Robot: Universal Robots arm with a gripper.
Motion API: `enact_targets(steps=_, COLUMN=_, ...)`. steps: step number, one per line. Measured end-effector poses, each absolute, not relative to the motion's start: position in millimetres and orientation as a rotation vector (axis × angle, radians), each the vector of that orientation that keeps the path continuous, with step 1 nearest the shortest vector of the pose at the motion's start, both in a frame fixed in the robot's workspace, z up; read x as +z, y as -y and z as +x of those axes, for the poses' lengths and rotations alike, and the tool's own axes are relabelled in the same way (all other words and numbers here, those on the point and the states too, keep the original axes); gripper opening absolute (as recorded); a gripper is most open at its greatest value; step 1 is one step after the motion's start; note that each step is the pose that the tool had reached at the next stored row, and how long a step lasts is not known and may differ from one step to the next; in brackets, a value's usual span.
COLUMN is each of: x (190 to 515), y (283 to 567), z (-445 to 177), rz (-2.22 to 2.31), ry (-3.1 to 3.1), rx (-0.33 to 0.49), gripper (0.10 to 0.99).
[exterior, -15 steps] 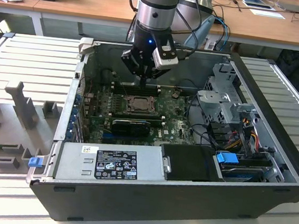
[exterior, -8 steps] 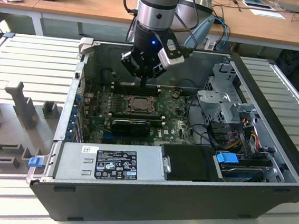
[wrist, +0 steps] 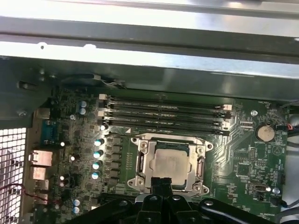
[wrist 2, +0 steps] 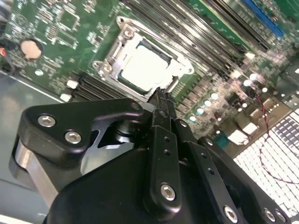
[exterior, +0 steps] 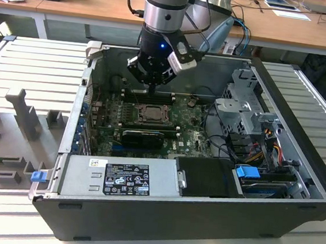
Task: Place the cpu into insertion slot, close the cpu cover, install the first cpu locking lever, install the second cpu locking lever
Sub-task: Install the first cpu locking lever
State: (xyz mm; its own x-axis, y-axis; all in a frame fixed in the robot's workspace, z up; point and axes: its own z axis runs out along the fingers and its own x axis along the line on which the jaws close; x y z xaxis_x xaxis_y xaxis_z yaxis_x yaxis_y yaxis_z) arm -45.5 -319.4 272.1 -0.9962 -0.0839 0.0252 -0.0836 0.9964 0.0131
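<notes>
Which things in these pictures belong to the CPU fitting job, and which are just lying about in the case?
Belong to the job:
cpu, seated in the insertion slot
cpu cover, lying over it
gripper, at the socket's edge

Just lying about:
memory slots
coin battery
grey power supply
drive cage

Pale wooden desk (exterior: 105,1) running along the back, papers (exterior: 290,14) scattered on it, ribbed grey metal surface (exterior: 36,63) out front, even light
</notes>
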Motion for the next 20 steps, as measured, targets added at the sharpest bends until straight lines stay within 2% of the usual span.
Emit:
enact_targets(steps=15, x=271, y=317, z=-101, rz=0.105, ry=3.121, rx=-0.019, gripper=0.106)
enact_targets(steps=20, x=268, y=308, z=-109, rz=0.105, ry=3.12, rx=-0.019, gripper=0.106)
